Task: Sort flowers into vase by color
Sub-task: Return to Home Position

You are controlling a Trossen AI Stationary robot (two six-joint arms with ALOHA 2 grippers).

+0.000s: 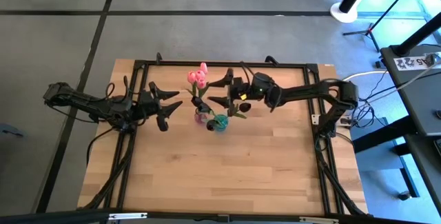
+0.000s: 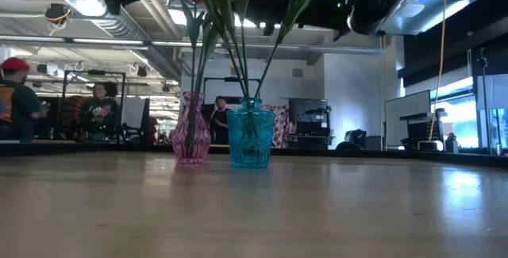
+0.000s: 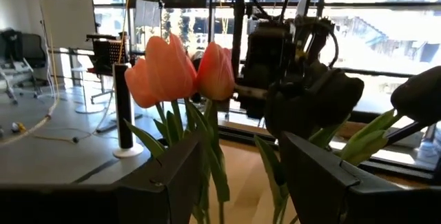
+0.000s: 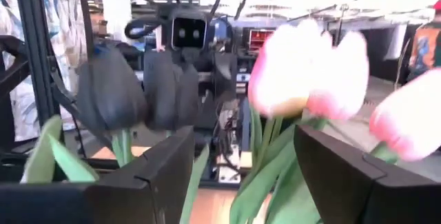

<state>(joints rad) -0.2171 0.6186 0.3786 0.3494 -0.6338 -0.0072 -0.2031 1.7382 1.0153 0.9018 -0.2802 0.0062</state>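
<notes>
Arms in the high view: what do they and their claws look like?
The left arm and right arm are black, jointed tubes with black cables trailing at their bases. The left claw and right claw each have two flat, black, wedge-shaped fingers. A small yellow marking is visible by the right claw.

Left vase [image 2: 191, 135] slightly apart from right vase [image 2: 250, 139]; tulips [image 1: 198, 78] in both
</notes>
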